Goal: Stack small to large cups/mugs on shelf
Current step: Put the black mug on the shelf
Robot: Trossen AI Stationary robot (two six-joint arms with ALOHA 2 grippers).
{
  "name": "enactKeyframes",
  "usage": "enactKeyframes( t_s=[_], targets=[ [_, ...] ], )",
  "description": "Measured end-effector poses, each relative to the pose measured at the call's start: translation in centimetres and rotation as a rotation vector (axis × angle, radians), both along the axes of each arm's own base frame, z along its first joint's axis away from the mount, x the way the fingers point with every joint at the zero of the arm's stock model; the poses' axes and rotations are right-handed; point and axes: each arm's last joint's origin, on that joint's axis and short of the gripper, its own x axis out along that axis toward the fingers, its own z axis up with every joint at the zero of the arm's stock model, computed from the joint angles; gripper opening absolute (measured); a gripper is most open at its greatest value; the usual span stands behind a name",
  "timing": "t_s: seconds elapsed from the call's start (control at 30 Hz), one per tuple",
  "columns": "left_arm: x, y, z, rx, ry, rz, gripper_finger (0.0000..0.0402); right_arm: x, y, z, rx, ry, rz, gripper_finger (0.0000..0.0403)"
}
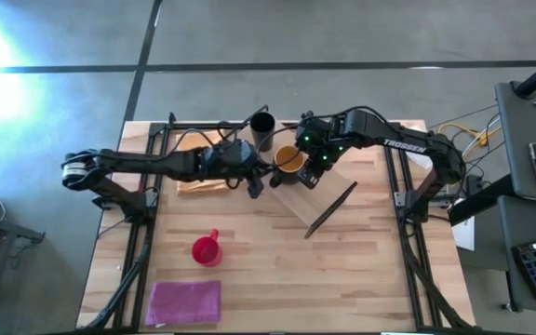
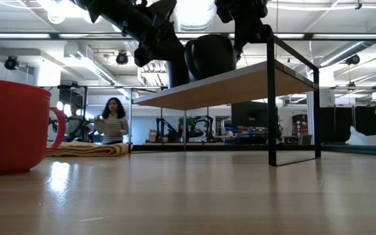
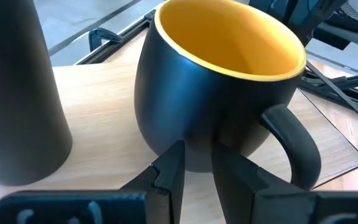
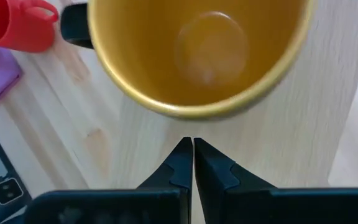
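Note:
The dark mug with a yellow inside (image 1: 289, 160) stands upright on the light-wood shelf (image 1: 335, 191), with the narrow black cup (image 1: 262, 128) beside it on the far side. My left gripper (image 3: 197, 171) is level at the mug's lower wall on the table's left side, its fingers a narrow gap apart and nothing between them. The mug's handle (image 3: 294, 146) is off to one side of them. My right gripper (image 4: 192, 155) is shut and points down just outside the mug's rim (image 4: 194, 112). The red mug (image 1: 207, 248) stands on the table, nearer the front. My left gripper has its fingertips (image 3: 169, 168) right at the mug's lower wall (image 3: 194, 152), coming level from the table's left. I cannot tell whether they touch it. My right gripper's shut fingertips (image 4: 185, 152) are beside the mug's rim from above. I cannot tell whether they touch the mug.
A purple mat (image 1: 184, 302) lies at the front left of the table. An orange-tan cloth (image 1: 203, 184) lies under my left arm. The shelf's dark metal end frame (image 2: 292, 111) stands on the table. A person (image 2: 113, 121) shows in the room beyond.

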Motion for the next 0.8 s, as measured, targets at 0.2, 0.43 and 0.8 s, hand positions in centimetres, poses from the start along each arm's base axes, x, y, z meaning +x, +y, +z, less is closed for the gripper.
enactKeyframes(
  t_s=[0.2, 0.43, 0.8],
  targets=[
    [0.05, 0.22, -0.38, -0.001, 0.018, 0.009, 0.0066, 0.47, -0.11, 0.19, -0.007, -0.051, -0.014, 0.0009],
    [-0.04, 0.22, -0.44, -0.004, 0.035, 0.01, 0.0066, 0.63, -0.12, 0.22, -0.006, -0.066, -0.015, 0.0009],
    [-0.62, 0.12, -0.51, -0.012, 0.084, 0.009, 0.0066, 0.38, -0.06, 0.09, -0.001, -0.036, -0.012, 0.0009]
  ],
)
